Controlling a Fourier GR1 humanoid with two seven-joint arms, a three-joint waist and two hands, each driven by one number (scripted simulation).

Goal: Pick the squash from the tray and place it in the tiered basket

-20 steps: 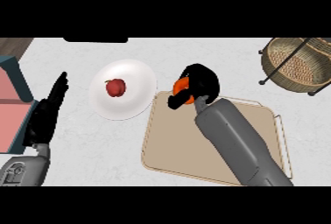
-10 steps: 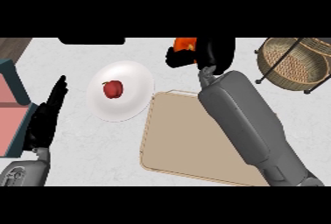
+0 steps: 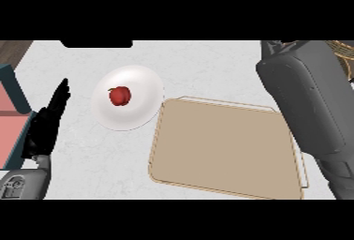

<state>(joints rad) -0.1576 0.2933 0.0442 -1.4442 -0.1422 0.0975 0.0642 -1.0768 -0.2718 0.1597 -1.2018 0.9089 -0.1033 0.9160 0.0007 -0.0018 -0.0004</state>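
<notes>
The tan tray [image 3: 221, 150] lies flat on the table [image 3: 207, 65] with nothing on its surface, so the squash is no longer there. I cannot see the squash anywhere in the head view. My judgement is that the right hand carries it toward the tiered basket [image 3: 342, 47], of which only a thin wire edge shows past the upper right of the tray.

Only the grey right forearm [image 3: 307, 108] is visible, stretching from below the right side of the tray up beyond its far right corner. The right hand itself is out of view, so I cannot tell how its fingers are set.

The left hand [image 3: 45, 124] rests to the left of the tray, fingers straight and pressed together, pointing away; it holds nothing.

Between this hand and the tray stands a white plate [image 3: 138, 84] carrying a small red fruit [image 3: 120, 95], which has no part in the task.
</notes>
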